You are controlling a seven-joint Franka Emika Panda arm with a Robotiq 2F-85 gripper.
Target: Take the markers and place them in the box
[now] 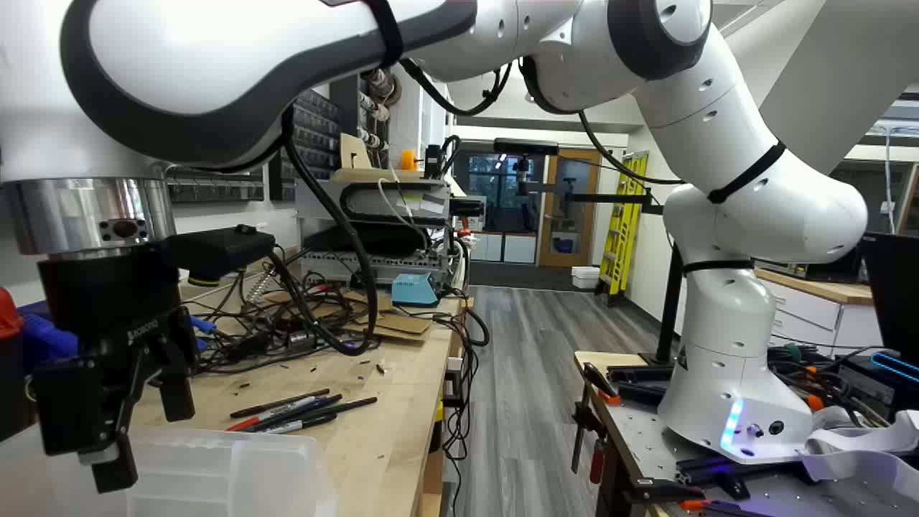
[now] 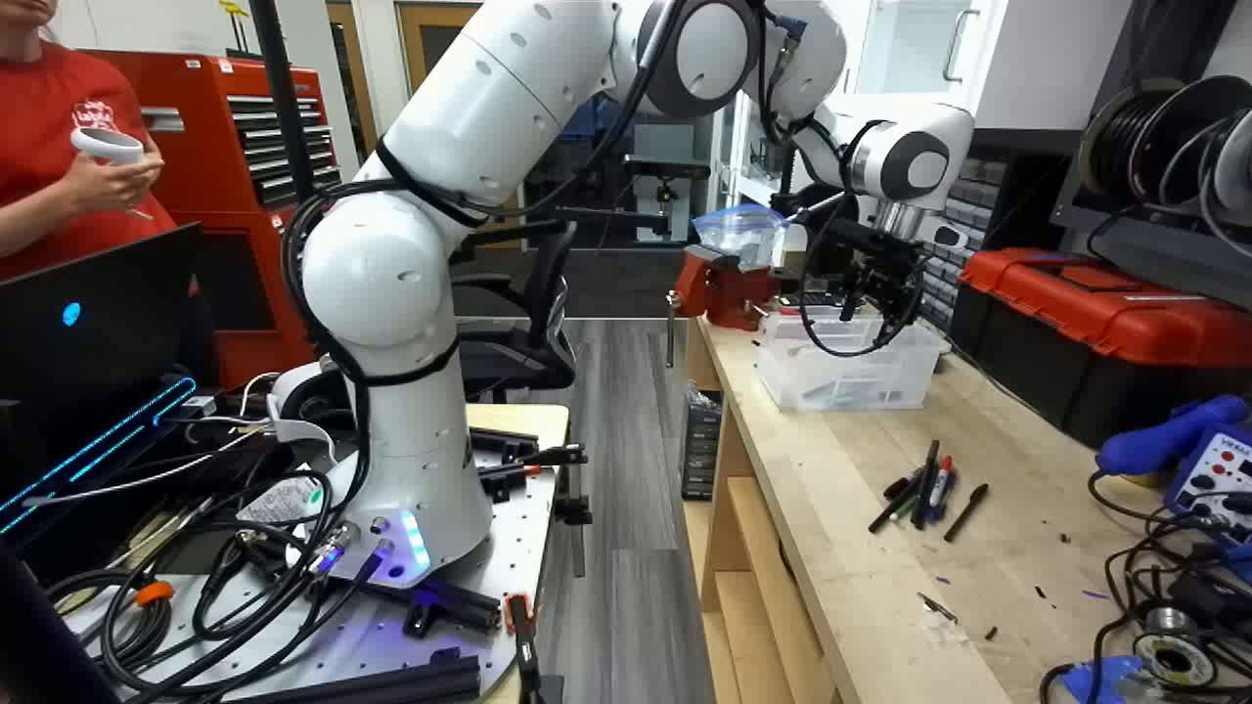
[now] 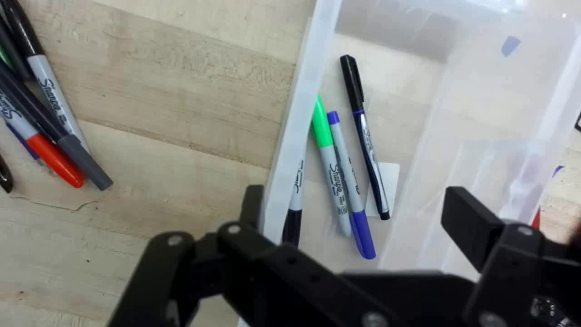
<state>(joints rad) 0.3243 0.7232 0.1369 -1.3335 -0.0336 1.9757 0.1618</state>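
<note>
So the hand [image 3: 359, 212] is hanging over the clear plastic box [image 3: 290, 127], fingers [image 3: 470, 222] spread wide, nothing between them. Can't really tell how high above the rim it is. The loose markers [image 3: 45, 120] aren't under it at all: in the wrist view they're bunched at the left edge, middle to upper left, lying on the table [image 3: 181, 113], past the box's left wall. Same story in an exterior view, where the pile [image 2: 925, 489] sits lower in the frame than the box and apart from it. At least four pens [image 3: 332, 179] are in the box, so I'd call the job partway done.

What the next move hangs on, imo: a sideways trip toward the left of the wrist frame, plus maybe a bit of twist. Most of the pile runs upper left to lower right, with the red cap [image 3: 56, 161] at the lower-right end, while the fingers face each other roughly left to right. That crosses the markers on a slant, so I'd guess a small turn squares it up. They're lying against each other though, so grabbing two at once seems a real risk.
</note>
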